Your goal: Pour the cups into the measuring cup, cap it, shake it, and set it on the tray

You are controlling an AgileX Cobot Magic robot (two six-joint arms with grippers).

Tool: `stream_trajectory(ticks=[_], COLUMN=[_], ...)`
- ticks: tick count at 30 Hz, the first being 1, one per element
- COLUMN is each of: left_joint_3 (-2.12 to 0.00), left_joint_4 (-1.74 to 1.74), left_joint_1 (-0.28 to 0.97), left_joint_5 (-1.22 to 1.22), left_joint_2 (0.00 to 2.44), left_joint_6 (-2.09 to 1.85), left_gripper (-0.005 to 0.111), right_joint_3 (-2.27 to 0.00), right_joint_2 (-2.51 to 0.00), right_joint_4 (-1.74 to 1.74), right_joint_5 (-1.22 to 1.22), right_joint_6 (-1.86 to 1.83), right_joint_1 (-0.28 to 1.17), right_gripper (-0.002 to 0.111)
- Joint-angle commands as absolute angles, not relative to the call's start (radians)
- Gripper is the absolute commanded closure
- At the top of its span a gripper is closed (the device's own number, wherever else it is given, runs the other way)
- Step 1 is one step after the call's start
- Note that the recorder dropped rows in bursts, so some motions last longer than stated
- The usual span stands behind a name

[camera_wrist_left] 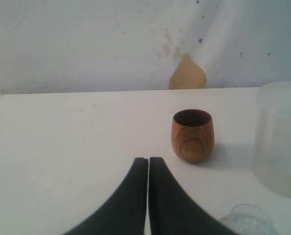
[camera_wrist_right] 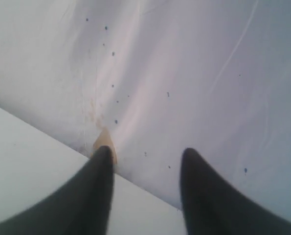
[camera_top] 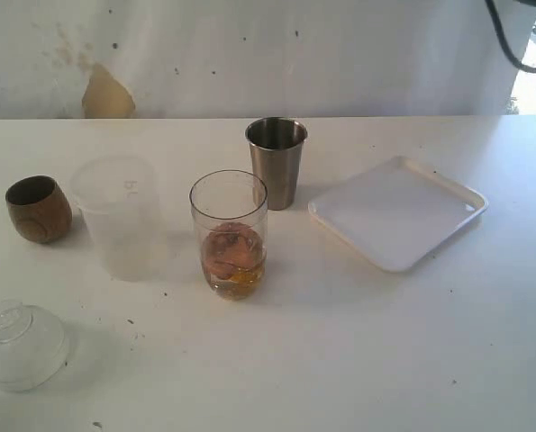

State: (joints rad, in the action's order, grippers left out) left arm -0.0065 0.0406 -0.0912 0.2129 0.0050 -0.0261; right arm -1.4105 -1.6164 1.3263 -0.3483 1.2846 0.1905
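White table (camera_top: 340,360), stained backdrop (camera_top: 340,54): the clear glass (camera_top: 229,234), orange contents inside, stands between frosted measuring cup (camera_top: 119,216) and tray (camera_top: 398,211). Left wrist view: left gripper (camera_wrist_left: 148,164) jaws pressed together, wooden cup (camera_wrist_left: 193,135) beyond. Right wrist view: right gripper (camera_wrist_right: 147,151) jaws apart.

Exterior raised, left wrist low (shares wooden cup (camera_top: 38,209)), right wrist faces wall (camera_wrist_right: 184,73)

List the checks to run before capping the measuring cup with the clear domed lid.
1. Measuring cup upright, mouth uncovered: ok.
2. Clear domed lid lies free, touching no cup: ok.
3. Left fingers pressed shut, cannot grasp yet: not ok.
4. Right fingers apart, nothing between them: ok.
5. Steel tumbler emptied: cannot tell.
6. Tray bare: ok.
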Motion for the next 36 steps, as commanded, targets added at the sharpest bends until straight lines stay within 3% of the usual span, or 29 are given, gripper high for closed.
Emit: stream_trajectory(ticks=[1,2,9,18,28,36], left_joint_3=[0.000,0.000,0.000,0.000,0.000,0.000], left_joint_4=[0.034,0.034,0.034,0.034,0.034,0.034], left_joint_1=[-0.092,-0.092,-0.092,-0.092,-0.092,-0.092], left_joint_5=[0.203,0.203,0.203,0.203,0.203,0.203], left_joint_2=[0.000,0.000,0.000,0.000,0.000,0.000], left_joint_6=[-0.026,-0.026,-0.026,-0.026,-0.026,-0.026], left_gripper=[0.106,0.106,0.106,0.106,0.106,0.106], right_joint_3=[-1.360,-1.347,-1.247,-1.173,-1.197,-1.292], right_joint_2=[-1.532,-1.517,-1.357,-1.289,-1.289,-1.312], right_joint_4=[1.389,1.390,1.471,1.506,1.637,1.744], right_joint_5=[-0.344,-0.344,-0.387,-0.824,-0.922,-0.750], right_joint_6=[1.422,1.430,1.444,1.464,1.639,1.760], right_joint_1=[0.188,0.188,0.188,0.188,0.195,0.381], right_gripper=[0.104,0.108,0.108,0.108,0.108,0.108])
